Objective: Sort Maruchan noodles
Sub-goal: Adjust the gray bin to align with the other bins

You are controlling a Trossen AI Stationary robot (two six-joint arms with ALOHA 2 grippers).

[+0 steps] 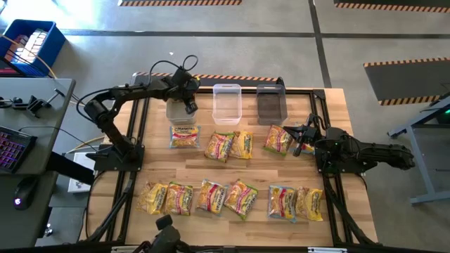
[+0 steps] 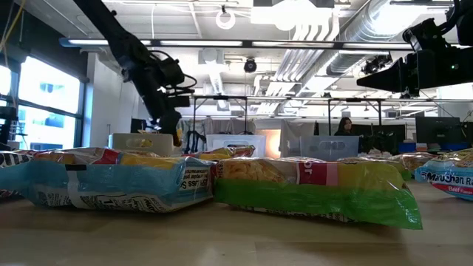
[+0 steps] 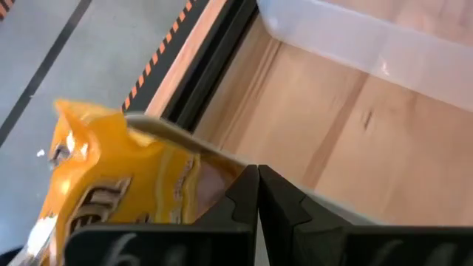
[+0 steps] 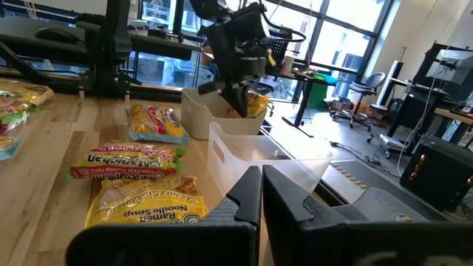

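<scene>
My left gripper (image 3: 258, 193), jaws closed empty, hovers over the leftmost bin (image 1: 177, 111); a yellow Maruchan packet (image 3: 118, 185) lies inside. My right gripper (image 4: 261, 193), jaws closed empty, waits at 3 o'clock.

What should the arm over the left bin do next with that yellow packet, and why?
Probably pull up and back toward the loose packets. The left gripper hangs over the leftmost bin with fingers closed together, and the yellow packet sits in the bin beside them rather than between them, so it looks dropped. The right gripper waits by the dark bin.

Packets (image 1: 230, 199) crowd table front; bare strip (image 1: 232, 171) btwn 2 rows.
</scene>
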